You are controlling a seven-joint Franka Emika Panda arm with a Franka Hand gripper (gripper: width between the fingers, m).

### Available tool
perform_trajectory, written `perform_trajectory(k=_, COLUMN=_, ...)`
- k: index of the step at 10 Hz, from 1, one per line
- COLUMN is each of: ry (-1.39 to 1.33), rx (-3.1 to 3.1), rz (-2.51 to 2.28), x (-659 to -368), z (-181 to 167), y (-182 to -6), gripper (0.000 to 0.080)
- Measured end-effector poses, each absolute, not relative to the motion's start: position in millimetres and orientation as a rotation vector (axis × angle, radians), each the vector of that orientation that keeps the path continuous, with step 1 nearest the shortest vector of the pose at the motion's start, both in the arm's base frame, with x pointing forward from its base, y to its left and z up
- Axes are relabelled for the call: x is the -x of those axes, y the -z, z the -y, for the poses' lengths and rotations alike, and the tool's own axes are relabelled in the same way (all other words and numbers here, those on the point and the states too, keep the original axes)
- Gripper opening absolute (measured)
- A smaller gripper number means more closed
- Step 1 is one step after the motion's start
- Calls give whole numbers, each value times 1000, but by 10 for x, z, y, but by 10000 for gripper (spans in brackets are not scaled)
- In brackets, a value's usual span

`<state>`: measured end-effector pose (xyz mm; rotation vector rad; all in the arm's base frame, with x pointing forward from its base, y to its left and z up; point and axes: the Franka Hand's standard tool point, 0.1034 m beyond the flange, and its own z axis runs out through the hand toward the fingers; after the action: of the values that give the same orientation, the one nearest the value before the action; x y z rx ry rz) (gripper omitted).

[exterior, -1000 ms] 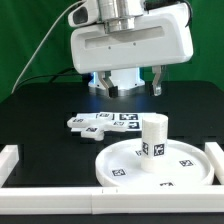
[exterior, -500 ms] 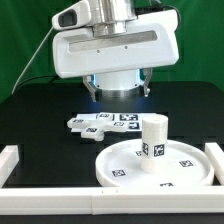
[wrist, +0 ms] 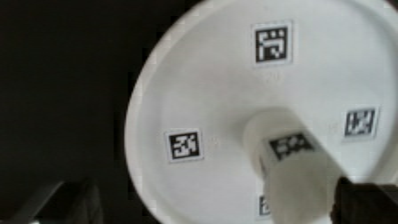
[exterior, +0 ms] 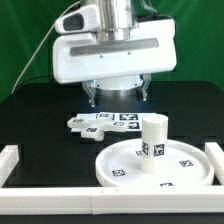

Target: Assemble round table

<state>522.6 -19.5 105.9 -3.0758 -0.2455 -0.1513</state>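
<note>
The large rimmed round disc (exterior: 125, 165) lies flat at the front, on the exterior view's right. The short thick leg (exterior: 152, 137) stands upright on it, near its middle. My gripper (exterior: 119, 97) hangs open and empty above the table behind the disc, well clear of the leg. In the wrist view the disc (wrist: 214, 90) fills most of the picture with its tags. The leg (wrist: 294, 165) rises from it, between my dark fingertips (wrist: 365, 200).
The marker board (exterior: 126, 121) lies behind the disc, with a small white tagged piece (exterior: 82, 123) beside it on the exterior view's left. White rails (exterior: 10, 160) border the table's front and both sides.
My gripper has moved toward the exterior view's left and come down a little. It stays open. The disc and leg have not moved.
</note>
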Motion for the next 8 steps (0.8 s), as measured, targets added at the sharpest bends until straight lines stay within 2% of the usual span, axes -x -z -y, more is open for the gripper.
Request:
perform_trajectory(k=4, ry=154, rx=3057, rz=569, x=-5228, z=251, y=-1060, gripper=648)
perform_trajectory(k=6, ry=81, rx=3068, rz=729, x=-5046, z=380, y=-897, gripper=648)
perform_trajectory(k=8, ry=85, rx=3078, rz=712, x=-5030, z=408, y=-883, gripper=648)
